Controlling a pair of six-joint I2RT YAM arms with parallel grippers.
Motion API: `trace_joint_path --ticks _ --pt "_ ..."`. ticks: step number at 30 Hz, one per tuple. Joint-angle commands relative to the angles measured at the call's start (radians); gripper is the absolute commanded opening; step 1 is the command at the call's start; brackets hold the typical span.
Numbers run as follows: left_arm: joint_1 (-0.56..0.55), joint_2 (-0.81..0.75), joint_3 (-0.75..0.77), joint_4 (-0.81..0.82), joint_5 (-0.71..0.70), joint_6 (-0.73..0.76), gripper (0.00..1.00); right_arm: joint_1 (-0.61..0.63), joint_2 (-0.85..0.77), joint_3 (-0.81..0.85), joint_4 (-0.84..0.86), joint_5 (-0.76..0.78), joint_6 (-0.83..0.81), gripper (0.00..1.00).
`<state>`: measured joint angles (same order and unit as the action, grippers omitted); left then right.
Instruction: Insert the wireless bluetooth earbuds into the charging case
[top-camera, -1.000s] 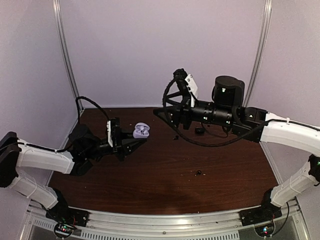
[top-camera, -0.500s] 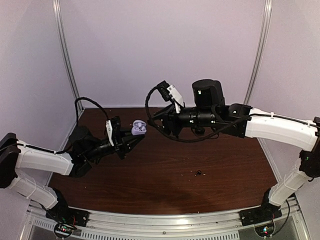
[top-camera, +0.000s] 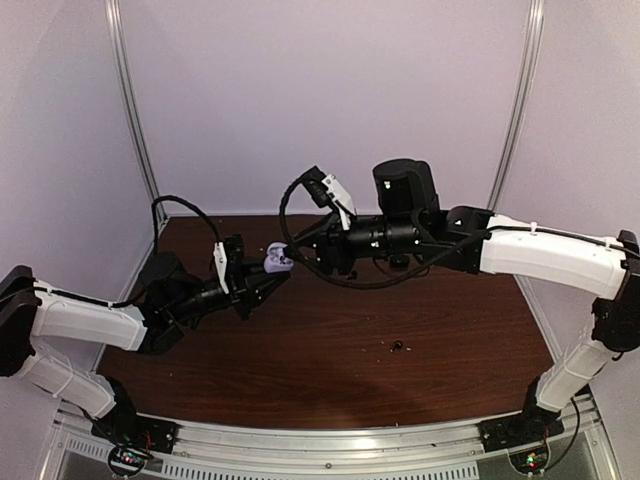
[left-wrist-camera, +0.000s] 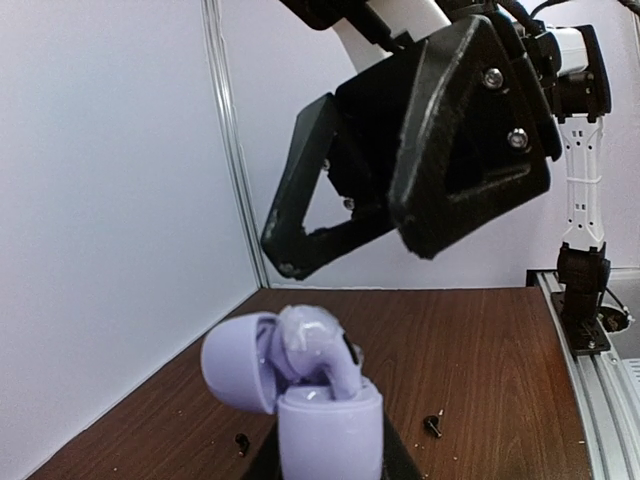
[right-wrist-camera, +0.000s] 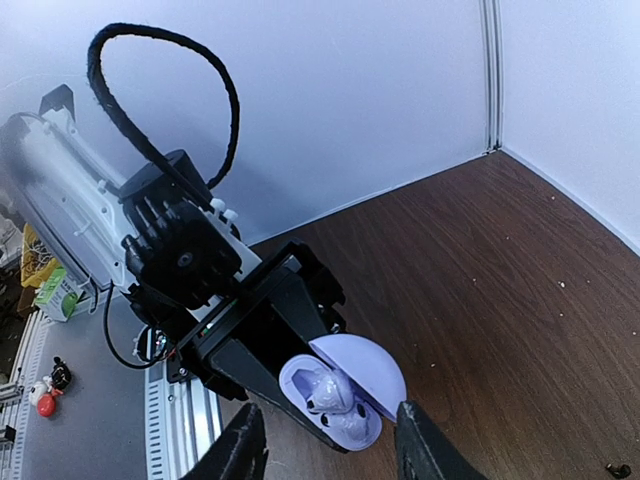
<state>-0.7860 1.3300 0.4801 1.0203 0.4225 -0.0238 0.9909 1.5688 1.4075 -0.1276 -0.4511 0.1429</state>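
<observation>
Lilac plastic marks the charging case (left-wrist-camera: 330, 440), which the left gripper (top-camera: 262, 276) clamps by its lower half and holds up off the dark wood-grain table (top-camera: 450, 385), over the far part of it, left of centre. The case's domed lid (left-wrist-camera: 238, 362) is swung open to the left in the left wrist view. A pale lilac-white earbud (left-wrist-camera: 320, 345) sits in the mouth of the case, its rounded head standing proud of the rim. The right gripper (top-camera: 291, 250) reaches in from the right on a level, outstretched arm, its tips just beside the case. In the left wrist view its two black triangular fingers (left-wrist-camera: 465, 130) hang just above the open case, parted, with nothing between them. In the right wrist view the fingertips stand on either side of the case, and whether either one touches it cannot be told. A small dark item (top-camera: 398, 346) lies on the table nearer the front and to the right, well apart from both grippers and too small to name.
</observation>
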Motion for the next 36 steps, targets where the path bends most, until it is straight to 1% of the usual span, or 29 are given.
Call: trace_joint_path --ticks 1,15,26,30,32,36 --pt "0.005 0.002 0.018 0.028 0.016 0.012 0.0 0.005 0.016 0.034 -0.006 -0.036 0.005 0.45" --pt "0.006 0.011 0.027 0.023 0.033 0.007 0.0 0.021 0.055 0.059 -0.011 -0.082 -0.04 0.39" --pt "0.005 0.012 0.028 0.026 0.049 0.004 0.0 0.03 0.065 0.063 -0.028 -0.116 -0.081 0.37" --pt "0.005 0.015 0.024 0.049 0.061 -0.01 0.0 0.032 0.06 0.061 -0.041 -0.117 -0.105 0.36" --pt "0.005 0.017 0.022 0.056 0.066 -0.014 0.0 0.031 0.055 0.06 -0.046 -0.11 -0.115 0.38" --pt "0.006 0.017 0.018 0.067 0.078 -0.021 0.0 0.031 0.031 0.052 -0.045 -0.09 -0.129 0.47"
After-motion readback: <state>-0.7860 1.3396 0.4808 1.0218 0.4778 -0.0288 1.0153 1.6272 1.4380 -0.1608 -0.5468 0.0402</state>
